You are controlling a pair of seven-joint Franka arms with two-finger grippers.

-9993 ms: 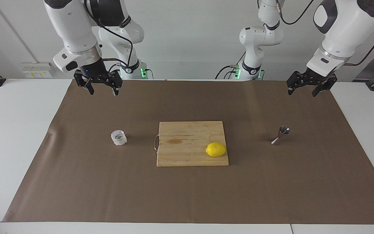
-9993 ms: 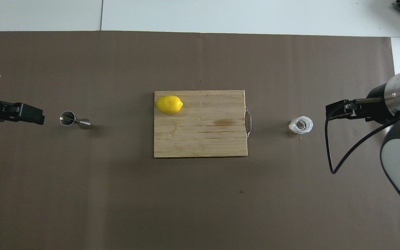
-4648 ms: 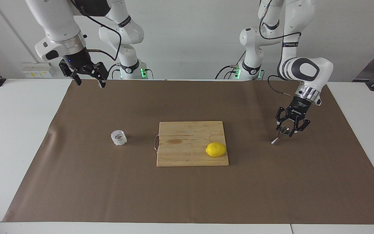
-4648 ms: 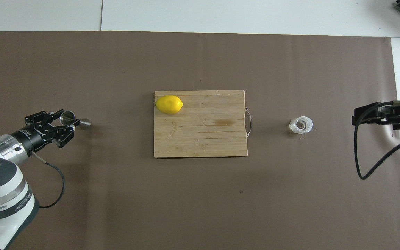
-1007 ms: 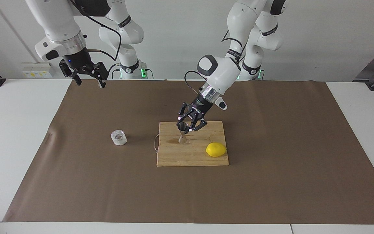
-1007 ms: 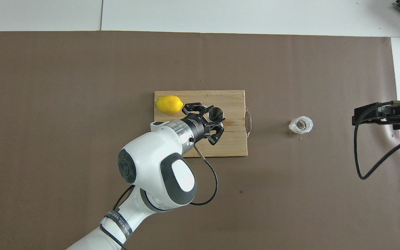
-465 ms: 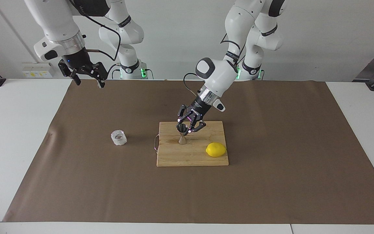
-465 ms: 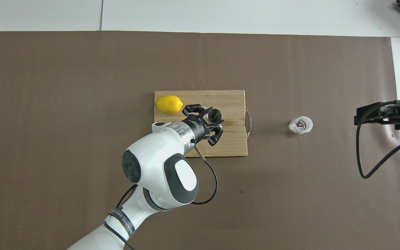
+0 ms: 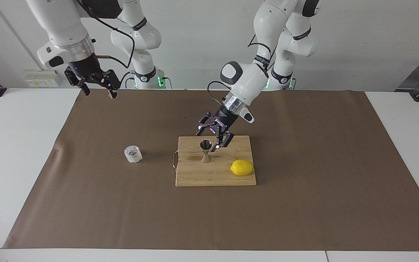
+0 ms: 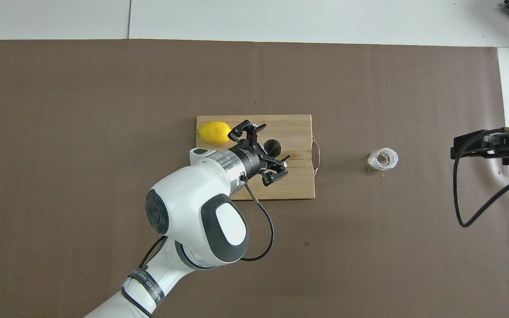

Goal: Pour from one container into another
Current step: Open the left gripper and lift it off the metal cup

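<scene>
The steel jigger (image 9: 206, 153) stands upright on the wooden cutting board (image 9: 195, 178), at the end nearer the glass cup. It also shows in the overhead view (image 10: 274, 145). My left gripper (image 9: 207, 140) is open, with its fingers spread on either side of the jigger's top and apart from it; it shows in the overhead view too (image 10: 265, 150). The clear faceted glass cup (image 9: 133, 154) stands on the brown mat toward the right arm's end (image 10: 382, 159). My right gripper (image 9: 98, 87) is open and empty, held up in the air over the mat's edge by the robots (image 10: 460, 146).
A yellow lemon (image 9: 242, 167) lies on the board's corner toward the left arm's end (image 10: 212, 132). The board (image 10: 298, 181) has a metal handle (image 10: 317, 153) on the side facing the cup. A brown mat (image 9: 304, 203) covers the table.
My left gripper has opened and let go of the jigger, which now stands alone on the board. The right arm has hardly moved.
</scene>
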